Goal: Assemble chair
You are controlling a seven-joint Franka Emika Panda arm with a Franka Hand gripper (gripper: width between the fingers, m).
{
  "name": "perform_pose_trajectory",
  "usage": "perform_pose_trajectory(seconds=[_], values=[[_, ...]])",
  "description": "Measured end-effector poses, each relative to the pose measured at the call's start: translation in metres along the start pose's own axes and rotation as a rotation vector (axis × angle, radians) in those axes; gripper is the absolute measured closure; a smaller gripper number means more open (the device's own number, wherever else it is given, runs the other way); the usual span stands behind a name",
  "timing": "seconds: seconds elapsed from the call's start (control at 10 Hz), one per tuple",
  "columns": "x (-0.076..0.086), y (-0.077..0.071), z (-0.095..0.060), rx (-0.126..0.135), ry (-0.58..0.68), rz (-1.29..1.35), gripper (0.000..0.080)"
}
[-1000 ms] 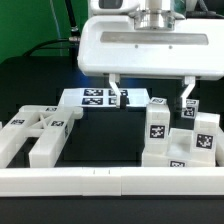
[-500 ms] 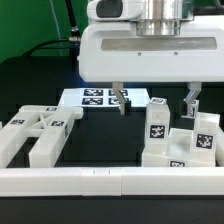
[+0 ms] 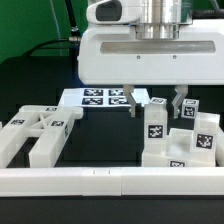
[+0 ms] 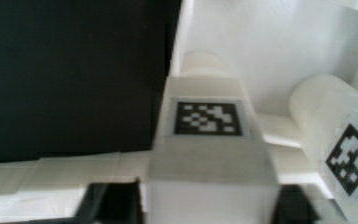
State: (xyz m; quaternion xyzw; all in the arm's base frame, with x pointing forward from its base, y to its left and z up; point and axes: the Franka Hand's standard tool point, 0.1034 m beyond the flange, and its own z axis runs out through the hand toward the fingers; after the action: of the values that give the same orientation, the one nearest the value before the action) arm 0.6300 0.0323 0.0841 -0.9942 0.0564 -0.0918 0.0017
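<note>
Robot gripper (image 3: 156, 108) sits directly over 1 upright white chair part (image 3: 157, 125) at the exterior view's right, jaws half open and closing around its top, its long axis vertical between them.

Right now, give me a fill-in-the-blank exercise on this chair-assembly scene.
The pincer is closing around the upright glossy white plastic block on the exterior view's ____. Each tag on that block is black and ____. The flat white marker board lies on a ____ table. Missing: right; white; black.
</note>
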Motion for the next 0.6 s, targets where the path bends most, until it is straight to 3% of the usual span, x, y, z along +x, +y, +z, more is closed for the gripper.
perform_pose_trajectory(seconds=[0.3,0.6], values=[[0.0,0.0,0.0,0.0,0.0,0.039,0.0509],[0.0,0.0003,0.0,0.006,0.001,0.255,0.0509]])
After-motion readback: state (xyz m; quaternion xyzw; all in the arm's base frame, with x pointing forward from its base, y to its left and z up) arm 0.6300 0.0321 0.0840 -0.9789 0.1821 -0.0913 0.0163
